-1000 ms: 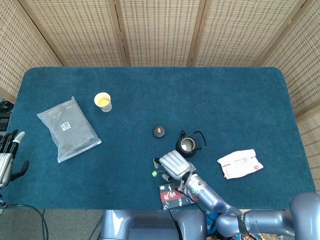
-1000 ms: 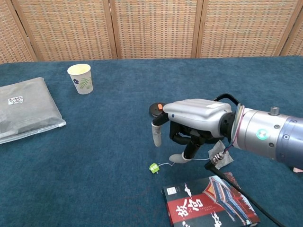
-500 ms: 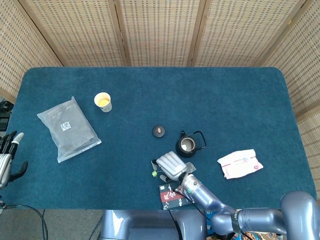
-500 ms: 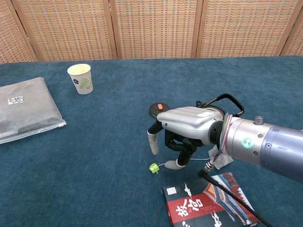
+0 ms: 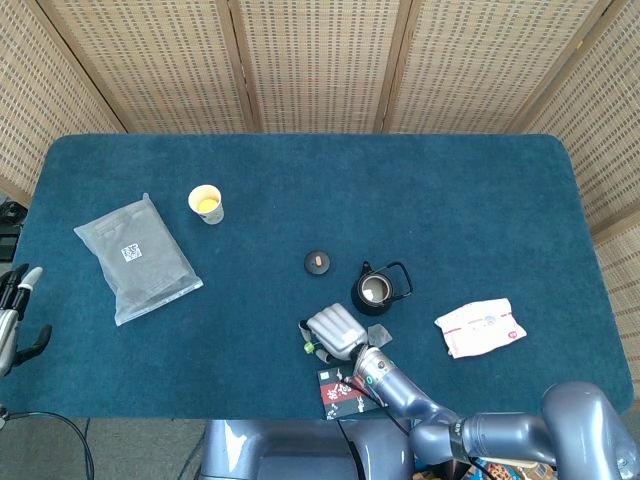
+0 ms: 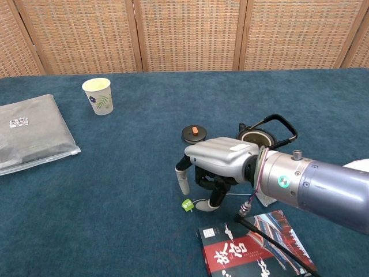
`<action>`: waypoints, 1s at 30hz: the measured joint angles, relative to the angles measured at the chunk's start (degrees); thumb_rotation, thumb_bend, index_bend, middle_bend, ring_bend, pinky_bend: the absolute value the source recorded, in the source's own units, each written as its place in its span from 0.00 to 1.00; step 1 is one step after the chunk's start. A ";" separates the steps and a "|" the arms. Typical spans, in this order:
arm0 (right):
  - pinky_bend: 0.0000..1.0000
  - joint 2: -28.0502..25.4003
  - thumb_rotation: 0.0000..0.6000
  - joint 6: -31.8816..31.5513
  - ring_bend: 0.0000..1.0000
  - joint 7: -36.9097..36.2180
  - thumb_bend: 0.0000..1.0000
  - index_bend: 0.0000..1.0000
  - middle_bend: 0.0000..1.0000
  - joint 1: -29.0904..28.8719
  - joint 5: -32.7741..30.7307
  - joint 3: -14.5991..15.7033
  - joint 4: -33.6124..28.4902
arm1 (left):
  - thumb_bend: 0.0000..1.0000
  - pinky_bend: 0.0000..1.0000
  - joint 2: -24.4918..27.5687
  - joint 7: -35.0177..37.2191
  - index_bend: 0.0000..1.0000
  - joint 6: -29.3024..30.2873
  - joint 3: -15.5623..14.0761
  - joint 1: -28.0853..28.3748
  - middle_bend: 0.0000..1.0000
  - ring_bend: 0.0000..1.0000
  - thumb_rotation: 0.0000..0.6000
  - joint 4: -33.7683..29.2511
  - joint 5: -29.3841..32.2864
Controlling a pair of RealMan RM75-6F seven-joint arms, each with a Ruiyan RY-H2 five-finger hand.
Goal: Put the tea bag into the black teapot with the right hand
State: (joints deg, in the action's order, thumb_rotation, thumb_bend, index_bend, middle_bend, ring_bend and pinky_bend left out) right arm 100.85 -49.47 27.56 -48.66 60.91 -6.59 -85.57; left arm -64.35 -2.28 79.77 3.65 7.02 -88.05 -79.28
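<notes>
Right hand point(image 6: 216, 167), fingers curled downward, hovers over the small tea bag's green paper tag point(image 6: 187, 204) near the table's point(image 6: 115, 190) front edge; whether anything is pinched cannot be told. Light, limp item: pinch tag or string.

Open round black teapot point(image 6: 253, 137) stands just behind.

Glossy black teapot point(image 6: 258, 135) on matt cloth-covered table point(image 6: 144, 190).

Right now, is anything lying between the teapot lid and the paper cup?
No. In the head view only bare blue cloth runs between the lid and the paper cup; the chest view agrees.

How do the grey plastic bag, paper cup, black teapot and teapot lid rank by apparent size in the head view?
Largest to smallest:
1. grey plastic bag
2. black teapot
3. paper cup
4. teapot lid
</notes>
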 measured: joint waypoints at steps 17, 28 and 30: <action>1.00 1.91 1.00 1.09 1.00 -0.19 0.44 0.53 0.99 -0.77 -0.48 0.19 2.79 | 0.41 0.00 -0.31 0.35 0.00 -0.42 -0.02 -0.06 0.00 0.00 1.00 0.57 0.46; 1.00 2.48 1.00 1.31 1.00 -0.05 0.45 0.53 0.99 -0.82 -0.69 0.51 3.40 | 0.41 0.00 -0.50 0.53 0.00 -0.60 0.05 -0.01 0.00 0.00 1.00 0.82 0.60; 1.00 2.61 1.00 1.37 1.00 -0.01 0.45 0.54 0.99 -0.87 -0.78 0.50 3.59 | 0.41 0.00 -0.56 0.57 0.00 -0.69 0.07 0.01 0.00 0.00 1.00 0.94 0.67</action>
State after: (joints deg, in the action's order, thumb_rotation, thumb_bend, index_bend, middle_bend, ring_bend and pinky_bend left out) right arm 103.46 -48.10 27.55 -49.53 60.13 -6.09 -81.98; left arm -64.91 -1.72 79.08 3.72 7.03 -87.11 -78.62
